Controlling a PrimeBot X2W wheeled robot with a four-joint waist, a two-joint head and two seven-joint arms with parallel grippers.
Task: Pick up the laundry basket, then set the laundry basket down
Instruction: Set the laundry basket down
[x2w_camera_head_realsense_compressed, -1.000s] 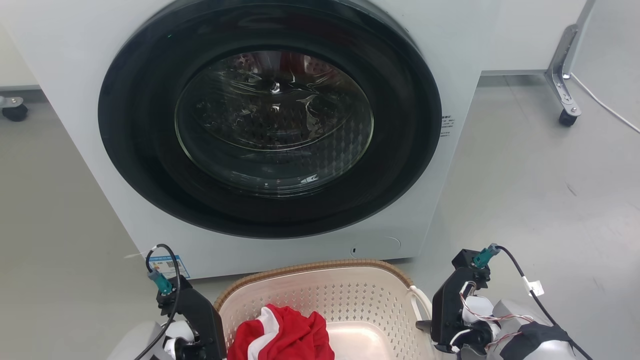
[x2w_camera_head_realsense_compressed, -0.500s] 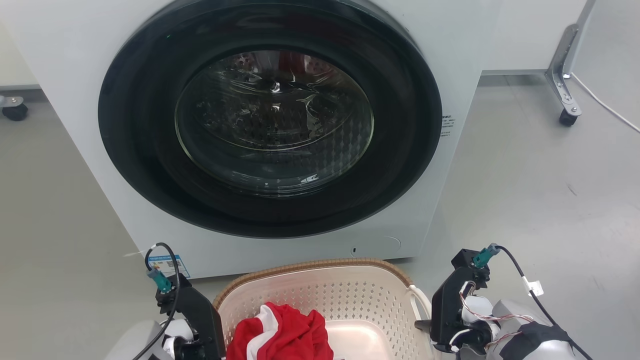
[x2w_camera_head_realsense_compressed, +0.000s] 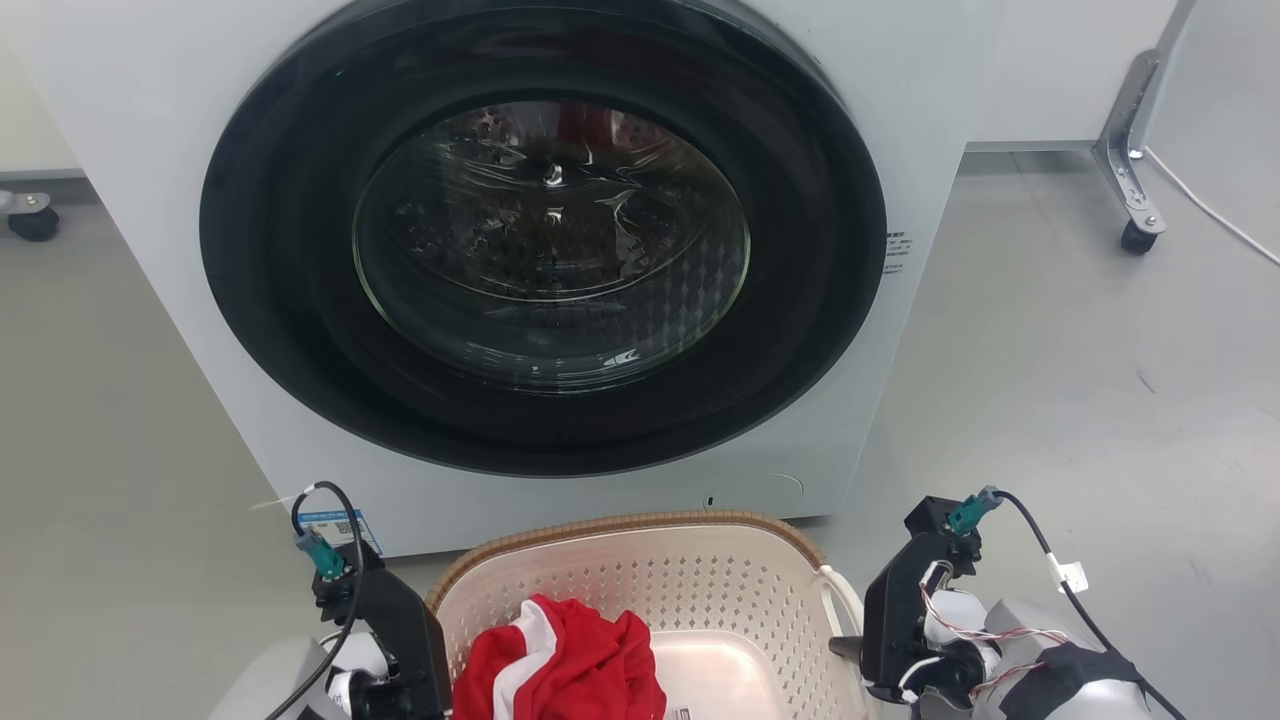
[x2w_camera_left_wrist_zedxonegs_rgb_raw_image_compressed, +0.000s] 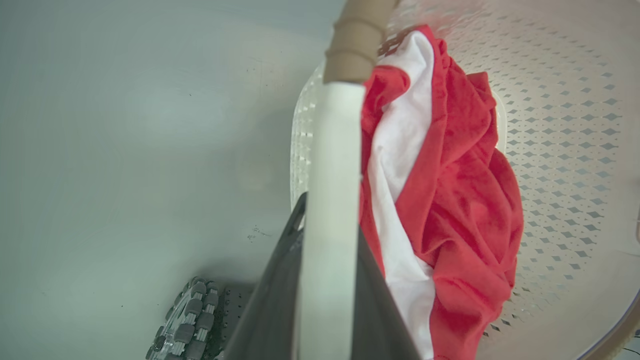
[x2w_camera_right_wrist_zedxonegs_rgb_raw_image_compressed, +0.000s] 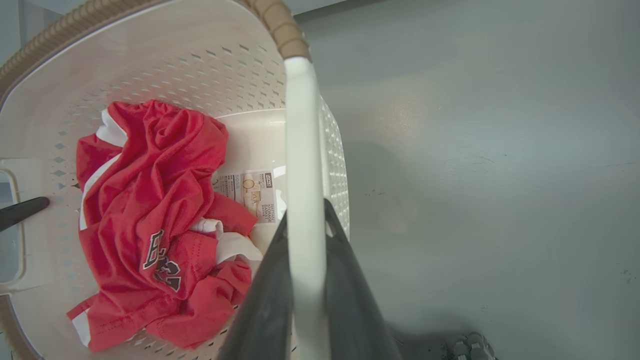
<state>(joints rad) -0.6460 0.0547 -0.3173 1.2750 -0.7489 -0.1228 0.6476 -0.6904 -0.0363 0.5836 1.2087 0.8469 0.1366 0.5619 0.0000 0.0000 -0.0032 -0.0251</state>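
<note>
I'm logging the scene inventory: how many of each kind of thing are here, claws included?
washing machine: 1
laundry basket: 1
red-and-white garment: 1
claws: 2, left claw and right claw
total: 5

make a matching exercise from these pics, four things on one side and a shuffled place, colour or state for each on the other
Things
1. laundry basket
2. red and white shirt
3. washing machine door
4. left hand

Descriptions
a. lying inside the basket
b. clamped on a white side handle
c. cream, perforated, brown rim
d. round, dark ring around glass

Pairs: 1-c, 2-a, 3-d, 4-b
</note>
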